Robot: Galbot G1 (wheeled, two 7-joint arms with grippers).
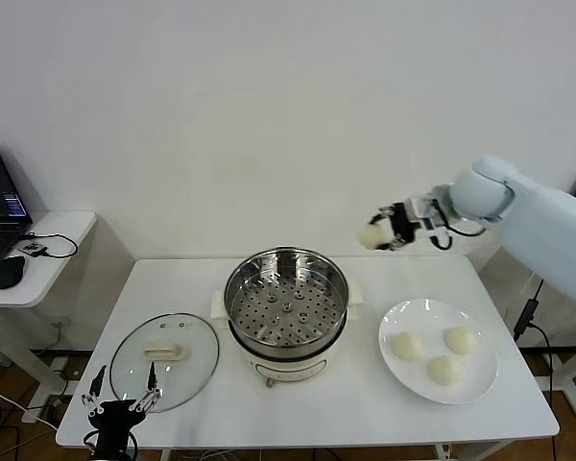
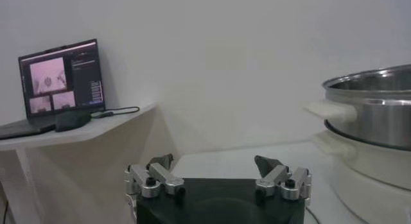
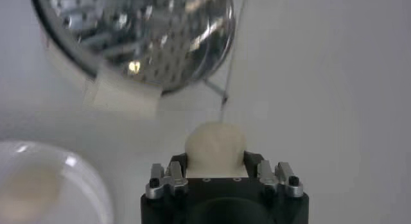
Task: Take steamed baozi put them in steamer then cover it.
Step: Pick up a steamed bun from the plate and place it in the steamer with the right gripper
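Head view shows the right end effector (image 1: 382, 234) raised above the tabletop (image 1: 365, 403), clamped on one steamed baozi (image 1: 370, 235) that bulges out beyond its tips. In the right wrist view the same bun (image 3: 215, 144) sits squeezed between the two fingers (image 3: 168, 179), its pale top rounded and free. It looks light, soft and easily dented, with a smooth skin that could slip or tear, so a gentle hold across its widest middle seems best, as it is held now.

Below and to the left of this end effector stands the steamer (image 1: 286, 300), open, its perforated tray bare. Below and slightly to the right of it lies the white plate (image 1: 396, 360) with three more buns (image 1: 408, 345). The steamer's steel rim and its cream side handle (image 3: 124, 95) are what the bun could catch on while going down.

Far to the left, the cover (image 1: 164, 354) lies flat on the tabletop, glass and likely heavy and breakable; its central handle is the place to grip. Just beside it the left end effector (image 1: 122, 399) waits with jaws apart, empty. A side desk with a laptop (image 2: 60, 82) stands beyond it.
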